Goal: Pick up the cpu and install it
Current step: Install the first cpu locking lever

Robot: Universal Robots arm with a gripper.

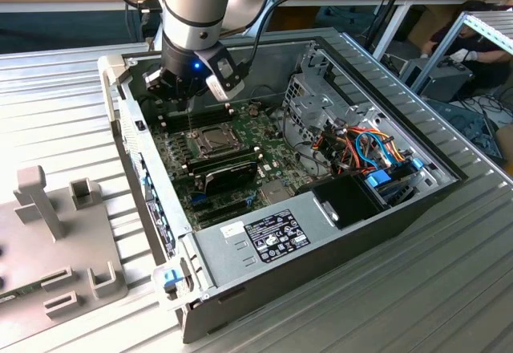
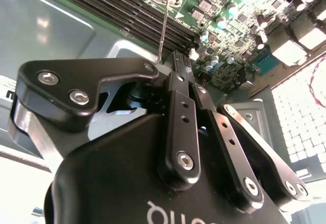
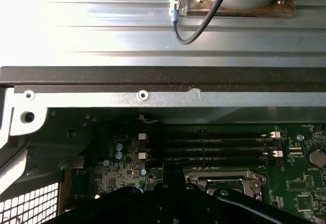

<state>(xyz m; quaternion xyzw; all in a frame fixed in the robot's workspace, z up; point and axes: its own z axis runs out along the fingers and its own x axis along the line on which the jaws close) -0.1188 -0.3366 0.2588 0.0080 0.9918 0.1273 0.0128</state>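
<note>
My gripper (image 1: 187, 99) hangs inside the open computer case (image 1: 112, 80), over the motherboard (image 1: 264, 156) by the memory slots (image 2: 122, 10). Its fingers (image 2: 179, 89) are pressed together, so it is shut. A thin metal socket lever (image 2: 163, 28) stands up from the board, and its top end is right beside the fingertips; I cannot tell whether it is pinched. The shiny socket frame (image 1: 210, 138) lies flat just in front of the gripper. Its middle looks dull grey, and I cannot tell whether that is the cpu. In the first wrist view the gripper (image 3: 173, 179) partly covers the socket frame (image 3: 224, 179).
The drive cage (image 1: 321, 100) and coloured cables (image 1: 373, 148) fill the case on the exterior view's right. The power supply (image 1: 272, 237) sits at the case's near end. A grey fixture with upright pegs (image 1: 48, 208) stands on the ribbed table at the exterior view's left.
</note>
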